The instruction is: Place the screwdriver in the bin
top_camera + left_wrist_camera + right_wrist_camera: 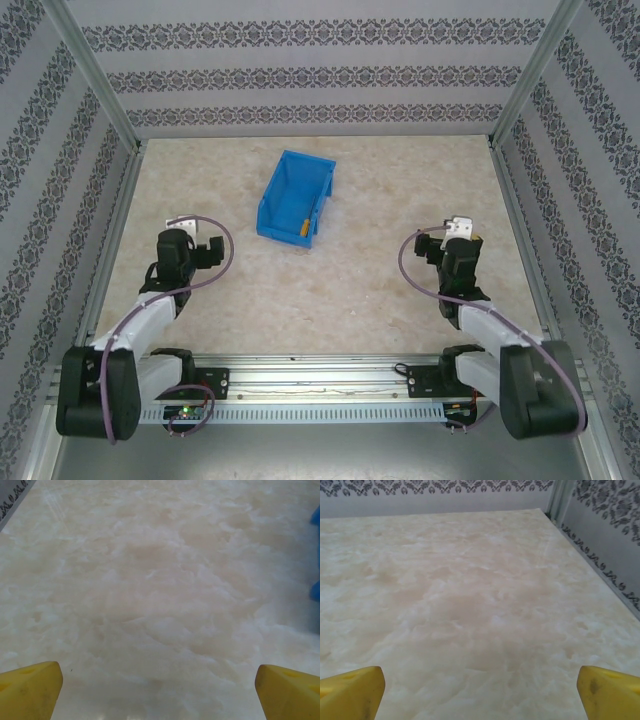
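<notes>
Screwdriver [303,227]: small, slim, orange-yellow handle; it lay inside the bin by the near right corner, just above frame centre.
Bin [283,172]: bright blue rectangular plastic box, upper middle of the pale marbled tabletop [350,290].
Left claw [159,690]: spread wide, yellow fingertips [30,690] at the bottom corners, gripping nothing.
Right claw [480,692]: equally wide, empty, over bare tabletop at mid right.

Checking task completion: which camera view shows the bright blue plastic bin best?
Top external: it shows the whole bright blue plastic bin from above, with the small orange-handled screwdriver inside by its near wall. Left wrist catches blue slivers of the bin at its right edge; right wrist faces the marbled tabletop.
</notes>
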Controlling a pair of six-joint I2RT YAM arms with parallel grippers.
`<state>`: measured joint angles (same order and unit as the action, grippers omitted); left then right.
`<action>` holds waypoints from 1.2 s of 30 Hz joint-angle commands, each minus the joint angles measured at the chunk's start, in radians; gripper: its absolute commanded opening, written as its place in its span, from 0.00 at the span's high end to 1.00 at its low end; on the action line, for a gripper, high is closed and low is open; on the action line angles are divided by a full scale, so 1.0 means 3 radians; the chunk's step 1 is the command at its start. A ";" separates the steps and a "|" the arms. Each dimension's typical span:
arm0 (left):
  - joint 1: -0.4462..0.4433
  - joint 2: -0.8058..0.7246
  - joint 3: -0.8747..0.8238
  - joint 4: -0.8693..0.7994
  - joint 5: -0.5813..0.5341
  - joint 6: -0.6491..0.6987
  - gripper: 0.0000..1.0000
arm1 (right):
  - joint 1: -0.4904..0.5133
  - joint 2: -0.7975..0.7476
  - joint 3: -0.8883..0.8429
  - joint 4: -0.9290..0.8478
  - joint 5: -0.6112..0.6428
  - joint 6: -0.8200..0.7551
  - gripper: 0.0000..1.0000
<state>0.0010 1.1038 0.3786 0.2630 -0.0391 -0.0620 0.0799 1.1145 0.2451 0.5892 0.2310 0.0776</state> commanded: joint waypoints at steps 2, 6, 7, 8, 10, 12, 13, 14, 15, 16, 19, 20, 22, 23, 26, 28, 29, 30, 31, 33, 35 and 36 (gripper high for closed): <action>0.0093 0.0373 -0.0112 0.1175 -0.0089 -0.0007 0.01 | -0.0015 0.0358 -0.0022 0.0882 -0.0301 -0.0126 0.02; 0.0135 0.0829 -0.0188 0.1824 -0.0089 -0.0083 0.01 | -0.0065 0.0670 0.0042 0.1150 -0.0319 -0.0192 0.02; 0.0145 0.0893 -0.0162 0.1869 -0.0094 -0.0131 0.01 | -0.0098 0.0755 0.0081 0.1185 -0.0365 -0.0188 0.02; 0.0150 0.0954 -0.0144 0.1941 -0.0078 -0.0109 0.01 | -0.0119 0.0832 0.0108 0.1221 -0.0408 -0.0187 0.02; 0.0150 0.1068 -0.0129 0.2069 -0.0027 -0.0064 0.01 | -0.0177 0.1000 0.0185 0.1225 -0.0532 -0.0156 0.02; 0.0150 0.1162 -0.0139 0.2175 0.0000 -0.0060 0.01 | -0.0210 0.1188 0.0205 0.1354 -0.0598 -0.0141 0.02; 0.0154 0.1213 -0.0164 0.2264 0.0022 -0.0056 0.01 | -0.0220 0.1289 0.0203 0.1467 -0.0620 -0.0128 0.02; 0.0155 0.1262 -0.0205 0.2371 0.0063 -0.0042 0.01 | -0.0225 0.1395 0.0204 0.1588 -0.0644 -0.0107 0.02; 0.0151 0.1337 -0.0258 0.2557 0.0116 -0.0016 0.01 | -0.0234 0.1451 0.0214 0.1672 -0.0661 -0.0105 0.02; 0.0150 0.1424 -0.0311 0.2739 0.0156 0.0000 0.01 | -0.0261 0.1398 0.0250 0.1490 -0.0718 -0.0092 0.02; 0.0155 0.1701 -0.0372 0.3173 0.0153 -0.0005 0.01 | -0.0307 0.1391 0.0308 0.1325 -0.0811 -0.0044 0.02; 0.0158 0.1645 -0.0348 0.3035 0.0205 0.0007 0.01 | -0.0307 0.1424 0.0308 0.1386 -0.0841 -0.0050 0.02; 0.0155 0.1606 -0.0264 0.2791 0.0187 0.0002 0.01 | -0.0307 0.1390 0.0310 0.1271 -0.0852 -0.0074 0.02; 0.0155 0.1642 -0.0246 0.2838 0.0145 -0.0010 0.01 | -0.0307 0.1395 0.0308 0.1290 -0.0852 -0.0073 0.02; 0.0153 0.1621 -0.0163 0.2632 0.0227 0.0012 0.01 | -0.0293 0.1404 0.0308 0.1320 -0.0902 -0.0105 0.02; 0.0153 0.1618 -0.0135 0.2573 0.0276 0.0029 0.01 | -0.0292 0.1408 0.0423 0.1271 -0.0964 -0.0121 0.02; 0.0153 0.1617 -0.0109 0.2535 0.0291 0.0033 0.01 | -0.0293 0.1398 0.0410 0.1280 -0.0958 -0.0124 0.02; 0.0154 0.1630 -0.0102 0.2526 0.0310 0.0046 0.01 | -0.0292 0.1413 0.0420 0.1274 -0.0964 -0.0124 0.02; 0.0155 0.1622 -0.0091 0.2500 0.0329 0.0052 0.01 | -0.0292 0.1406 0.0417 0.1278 -0.0964 -0.0128 0.02; 0.0155 0.1626 -0.0076 0.2478 0.0344 0.0061 0.01 | -0.0294 0.1409 0.0420 0.1277 -0.0946 -0.0123 0.02; 0.0154 0.1623 -0.0073 0.2473 0.0352 0.0059 0.01 | -0.0293 0.1408 0.0420 0.1272 -0.0944 -0.0123 0.02; 0.0157 0.1623 -0.0076 0.2473 0.0352 0.0063 0.01 | -0.0292 0.1409 0.0420 0.1273 -0.0944 -0.0123 0.02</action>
<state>0.0353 1.5963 0.3389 1.0256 0.0452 -0.0570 -0.0048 1.5330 0.3557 0.9543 -0.0288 0.0479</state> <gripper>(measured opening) 0.992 0.982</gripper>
